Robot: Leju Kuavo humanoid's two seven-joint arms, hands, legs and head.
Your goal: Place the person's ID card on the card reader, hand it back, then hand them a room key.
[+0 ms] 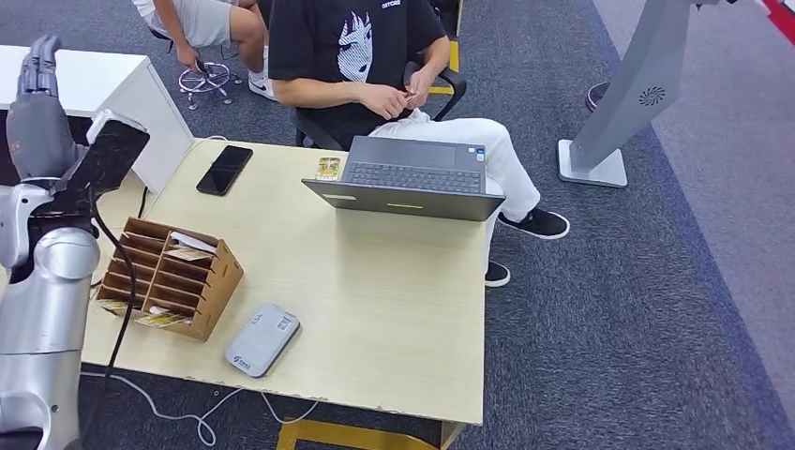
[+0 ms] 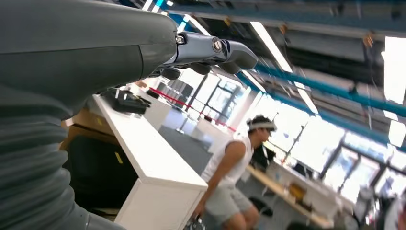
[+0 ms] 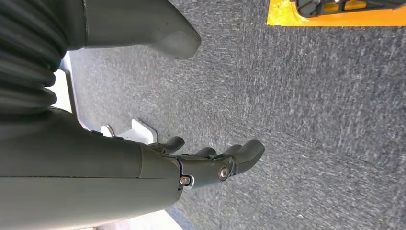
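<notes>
the left hand is raised high at the left of the head view, fingers pointing up and holding nothing; in the left wrist view its fingers stretch out loosely apart against a bright ceiling, so it is released. the right hand hangs over dark grey carpet in the right wrist view, fingers lightly curved and apart with nothing in them, likewise released. a light wooden table carries a grey card reader near its front edge, just beside a brown cardboard sorter box whose slots hold a few cards. a black phone lies flat near the far left part of the table, and an open grey laptop sits at the far edge. a small yellowish card lies on the table touching the laptop's left side; whether it is the id card cannot be told. a seated person in a black shirt faces the table behind the laptop, both hands together near the lap, pinching something too small to make out. a second person in a white sleeveless top and grey shorts sits beyond a white counter.
</notes>
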